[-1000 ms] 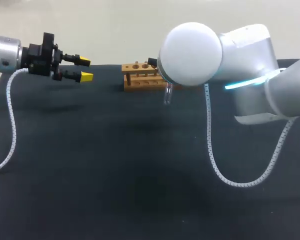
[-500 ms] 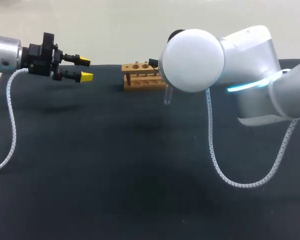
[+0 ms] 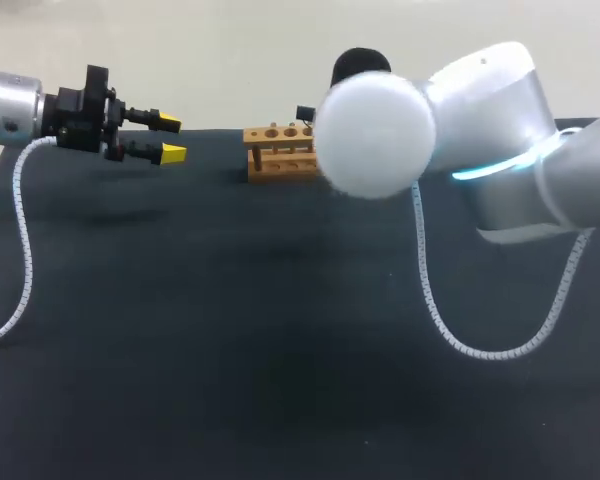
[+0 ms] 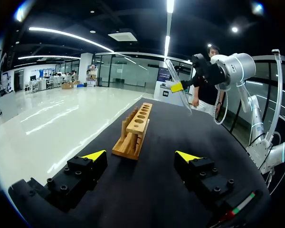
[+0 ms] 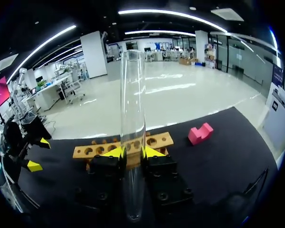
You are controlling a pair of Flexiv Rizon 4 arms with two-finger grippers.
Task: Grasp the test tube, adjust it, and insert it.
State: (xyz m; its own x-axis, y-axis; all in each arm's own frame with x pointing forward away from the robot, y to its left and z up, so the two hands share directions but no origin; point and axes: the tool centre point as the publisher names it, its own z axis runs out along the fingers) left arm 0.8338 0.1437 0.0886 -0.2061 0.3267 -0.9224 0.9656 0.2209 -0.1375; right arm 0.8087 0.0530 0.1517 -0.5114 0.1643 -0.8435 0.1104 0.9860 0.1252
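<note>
A clear glass test tube (image 5: 133, 109) stands upright between my right gripper's (image 5: 132, 153) yellow tips, which are shut on it. The wooden rack (image 5: 159, 140) with its row of holes lies just beyond those tips. In the left wrist view the tube (image 4: 180, 95) hangs tilted in the right gripper (image 4: 176, 87), above the rack's (image 4: 134, 129) far end. In the head view the rack (image 3: 278, 150) sits at the table's back, while my right arm's white joint (image 3: 370, 122) hides the tube and most of the gripper. My left gripper (image 3: 170, 138) hovers open and empty, left of the rack.
A pink block (image 5: 200, 133) lies on the dark table beside one end of the rack. White coiled cables hang from the left arm (image 3: 20, 250) and the right arm (image 3: 430, 300) over the tabletop. My left gripper (image 5: 38, 153) shows off to the side of the rack.
My right arm has shifted up and left, so the tube that hung in sight below its joint is now hidden in the head view. The left arm has not moved.
</note>
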